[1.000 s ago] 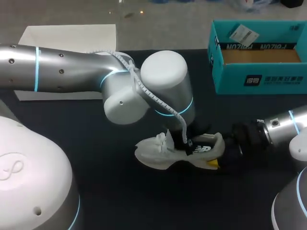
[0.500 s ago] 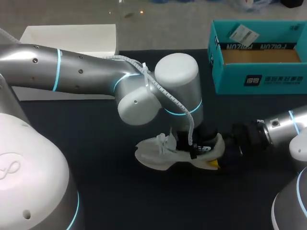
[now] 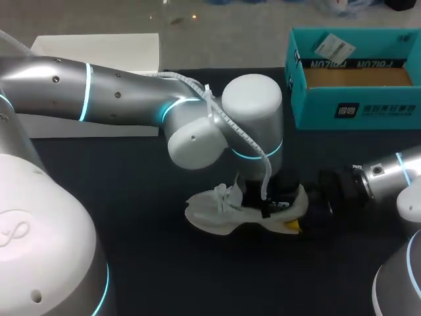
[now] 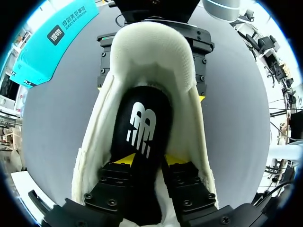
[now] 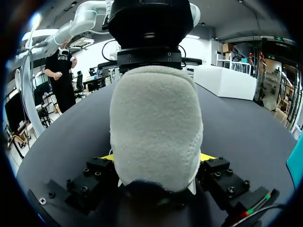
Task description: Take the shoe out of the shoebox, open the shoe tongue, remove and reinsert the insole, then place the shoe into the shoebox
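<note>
Far left, at the back edge of the dark surface (image 3: 131, 197), lay a white box (image 3: 99, 49). L arm (image 3: 131, 99) came in from the left and reached past mid-surface, wrist pointing down over the shoe (image 3: 217, 210). The white shoe sat on its sole approx. mid-surface, toe to the left, heel to the right, outside the shoebox. L tool (image 4: 149, 160) was down inside the shoe's opening. Its fingers stood narrowly apart w/ a strip of the black insole (image 4: 142, 123) filling the gap, both fingers against it, so it was clamped on the insole. The rest of the insole lay in the heel area ahead of the tool. R tool (image 5: 157, 157) held the shoe by the heel — fingers wide, a yellow tip pressed to each side of the padded heel. R arm (image 3: 388, 174) entered from the right. Back right, well apart from the shoe, stood the teal shoebox (image 3: 355, 112) — open, w/ a small paper tag (image 3: 333, 46) inside.
</note>
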Controlling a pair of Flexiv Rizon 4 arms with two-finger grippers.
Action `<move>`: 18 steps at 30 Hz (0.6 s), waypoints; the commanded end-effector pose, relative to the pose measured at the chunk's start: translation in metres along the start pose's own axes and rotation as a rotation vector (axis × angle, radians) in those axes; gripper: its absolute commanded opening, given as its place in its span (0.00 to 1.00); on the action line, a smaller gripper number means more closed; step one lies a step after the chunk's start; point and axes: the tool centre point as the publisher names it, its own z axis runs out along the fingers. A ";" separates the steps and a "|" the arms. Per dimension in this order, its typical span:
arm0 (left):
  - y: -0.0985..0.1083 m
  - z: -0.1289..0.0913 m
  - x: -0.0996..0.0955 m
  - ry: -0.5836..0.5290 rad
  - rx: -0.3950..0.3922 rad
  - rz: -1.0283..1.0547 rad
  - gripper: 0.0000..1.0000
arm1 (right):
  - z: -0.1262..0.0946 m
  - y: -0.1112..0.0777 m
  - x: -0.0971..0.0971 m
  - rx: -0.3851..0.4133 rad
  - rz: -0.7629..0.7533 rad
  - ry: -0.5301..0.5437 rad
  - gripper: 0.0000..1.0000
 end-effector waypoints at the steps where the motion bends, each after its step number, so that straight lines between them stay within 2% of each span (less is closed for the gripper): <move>1: -0.008 0.030 -0.001 -0.026 -0.029 -0.001 0.31 | 0.003 0.000 -0.001 0.004 0.001 -0.002 0.00; 5: -0.008 0.038 -0.004 -0.049 -0.009 -0.002 0.30 | 0.003 0.000 -0.001 0.004 0.001 -0.002 0.00; 10: -0.008 0.052 -0.005 -0.079 -0.023 -0.015 0.29 | 0.003 0.000 -0.001 0.004 0.001 -0.002 0.00; 11: -0.008 0.054 -0.006 -0.088 -0.027 -0.022 0.24 | 0.003 0.000 -0.001 0.004 0.001 -0.002 0.00; 12: -0.008 0.055 -0.006 -0.095 -0.029 -0.031 0.00 | 0.003 0.000 -0.001 0.004 0.001 -0.002 0.00; 18: -0.004 0.052 -0.008 -0.174 -0.042 -0.078 0.00 | 0.003 0.000 -0.001 0.004 0.001 -0.002 0.00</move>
